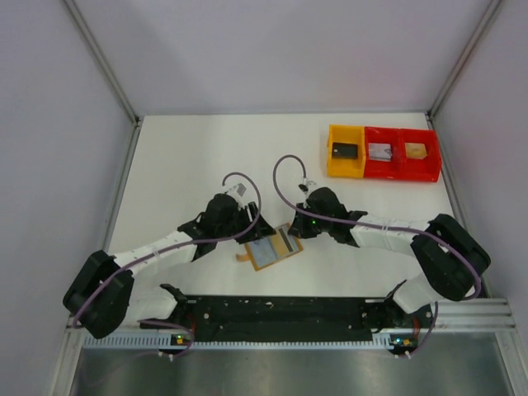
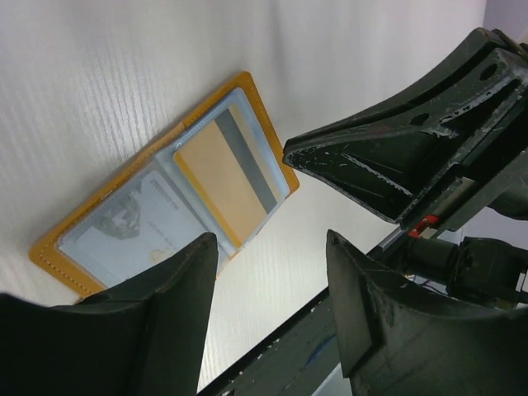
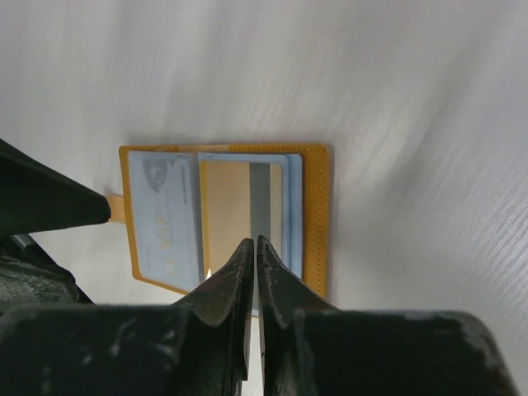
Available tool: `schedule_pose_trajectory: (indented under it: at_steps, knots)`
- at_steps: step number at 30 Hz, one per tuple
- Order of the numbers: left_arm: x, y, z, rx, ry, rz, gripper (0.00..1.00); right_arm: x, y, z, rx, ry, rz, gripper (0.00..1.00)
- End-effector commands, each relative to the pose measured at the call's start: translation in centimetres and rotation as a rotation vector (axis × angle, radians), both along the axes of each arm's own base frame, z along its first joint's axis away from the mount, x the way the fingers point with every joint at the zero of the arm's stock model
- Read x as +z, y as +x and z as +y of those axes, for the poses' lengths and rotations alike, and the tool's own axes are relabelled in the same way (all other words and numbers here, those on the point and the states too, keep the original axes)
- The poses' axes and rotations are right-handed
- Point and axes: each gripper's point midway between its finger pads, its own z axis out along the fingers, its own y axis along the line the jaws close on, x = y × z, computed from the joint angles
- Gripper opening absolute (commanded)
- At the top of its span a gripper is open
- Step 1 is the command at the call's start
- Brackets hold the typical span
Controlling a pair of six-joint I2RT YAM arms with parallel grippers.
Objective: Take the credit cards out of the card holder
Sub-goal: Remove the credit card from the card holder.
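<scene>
The card holder [image 1: 268, 247] lies open on the table, tan-orange rim up, between my two grippers. A pale grey-blue card [image 3: 161, 214] marked VIP sits in its left pocket. A tan card with a grey stripe [image 3: 239, 198] sits in the right pocket over grey-blue pocket layers. My right gripper [image 3: 254, 241] is shut, its tips resting at the near edge of the striped card; nothing shows between the jaws. My left gripper [image 2: 272, 239] is open and empty, one finger [image 2: 165, 313] over the holder's corner by the VIP card [image 2: 140, 223].
A yellow tray [image 1: 346, 153] and two red trays [image 1: 402, 155] stand at the back right, each with a small rectangle inside. The black rail of the arm bases [image 1: 280, 309] runs along the near edge. Grey walls enclose the table.
</scene>
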Motion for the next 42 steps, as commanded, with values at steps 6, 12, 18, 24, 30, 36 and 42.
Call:
schedule_pose_trajectory:
  at_steps: [6, 12, 18, 24, 30, 36, 42]
  knots:
    - [-1.7, 1.0, -1.3, 0.016, -0.041, 0.028, 0.45, -1.8, -0.4, -0.1, -0.025, 0.043, 0.090, 0.00]
    - [-3.8, 0.5, -0.8, 0.031, -0.012, 0.074, 0.42, -3.5, -0.9, -0.9, -0.055, 0.012, 0.155, 0.00]
    - [-5.8, 0.0, -0.7, 0.043, 0.002, 0.125, 0.41, -3.7, -1.1, -1.0, -0.059, 0.014, 0.172, 0.00]
    - [-6.5, -0.2, -1.4, 0.027, -0.027, 0.154, 0.36, -3.6, -1.3, -0.9, -0.057, 0.029, 0.181, 0.00]
    - [-6.7, -0.4, -2.0, 0.020, -0.036, 0.169, 0.35, -3.6, -1.3, -0.8, -0.058, 0.036, 0.185, 0.00]
    - [-6.6, -0.6, -2.0, 0.021, -0.058, 0.171, 0.28, -3.5, -1.3, -0.7, -0.057, 0.040, 0.185, 0.00]
    - [-6.1, -0.8, -2.1, 0.017, -0.079, 0.160, 0.18, -3.6, -1.2, -0.7, -0.062, 0.038, 0.186, 0.00]
